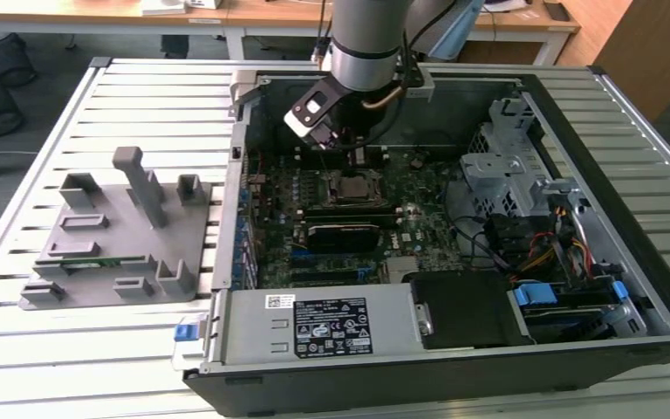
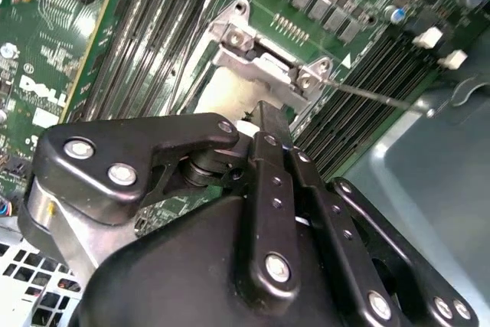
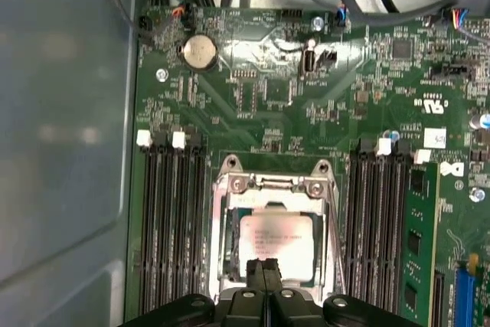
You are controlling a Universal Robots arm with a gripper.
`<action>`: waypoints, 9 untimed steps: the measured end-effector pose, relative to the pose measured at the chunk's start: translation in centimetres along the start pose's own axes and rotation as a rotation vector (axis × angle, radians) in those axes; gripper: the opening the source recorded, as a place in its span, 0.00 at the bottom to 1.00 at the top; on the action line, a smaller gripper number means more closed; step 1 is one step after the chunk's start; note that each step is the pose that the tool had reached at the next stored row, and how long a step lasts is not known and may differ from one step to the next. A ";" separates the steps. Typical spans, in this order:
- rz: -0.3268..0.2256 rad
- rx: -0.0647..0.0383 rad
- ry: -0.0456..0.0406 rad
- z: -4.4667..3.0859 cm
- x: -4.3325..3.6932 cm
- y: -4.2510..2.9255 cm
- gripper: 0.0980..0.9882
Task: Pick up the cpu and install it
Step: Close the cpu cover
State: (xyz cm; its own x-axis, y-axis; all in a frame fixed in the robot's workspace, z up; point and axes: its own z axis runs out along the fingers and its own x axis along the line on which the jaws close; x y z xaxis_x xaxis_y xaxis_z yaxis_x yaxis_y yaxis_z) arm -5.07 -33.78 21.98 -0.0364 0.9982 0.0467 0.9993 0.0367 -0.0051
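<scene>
- Inside the open case (image 1: 568,83), over the middle of the motherboard (image 1: 422,231), the gripper (image 1: 352,166) hangs tip-down from the arm (image 1: 365,44), right above the socket (image 3: 227,239).
- Claw state: fingers (image 3: 256,275) clenched against each other w/ nothing btwn them.
- Location of the cpu (image 3: 277,237): lying flat in the socket, silvery top up, metal frame (image 3: 230,189) round it. It is not on the grey fixture (image 1: 114,236), which sits on the table (image 1: 137,87) by the table's edge at the exterior view's left.
- Fingertips sit over the cpu's edge nearest the arm. Whether they press on it or hover just above can't be told, as the claw's own body hides the contact.
- Step in hand, as a judgement: install phase, at the seating end. Pick-up looks done, since the chip is in the socket and not in the claw.
- Whatever move follows prob. calls for straight up-down travel w/ very little sideways drift, so the chip isn't dragged across the socket.
- Edges: frame rails close on both sides of the cpu, thin latch lever (image 3: 334,227) along one side, RAM slots (image 3: 172,220) flanking the socket, the case's side wall (image 3: 61,112) beyond one bank.
- Open room: free above the socket. The drive cage (image 1: 509,166) stands well apart, toward the case's edge at the exterior view's right.
</scene>
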 end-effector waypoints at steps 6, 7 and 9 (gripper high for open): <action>0.000 0.000 -0.0001 0.14 0.01 -0.66 0.01; 0.000 0.000 0.0000 0.20 0.02 -0.72 0.01; 0.000 0.000 0.0000 0.35 0.01 -0.81 0.01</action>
State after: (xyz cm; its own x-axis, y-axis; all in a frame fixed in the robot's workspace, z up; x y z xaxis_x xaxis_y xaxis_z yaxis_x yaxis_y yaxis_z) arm -5.88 -33.78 21.63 -0.0364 0.9982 0.0467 0.9993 0.0367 -0.0050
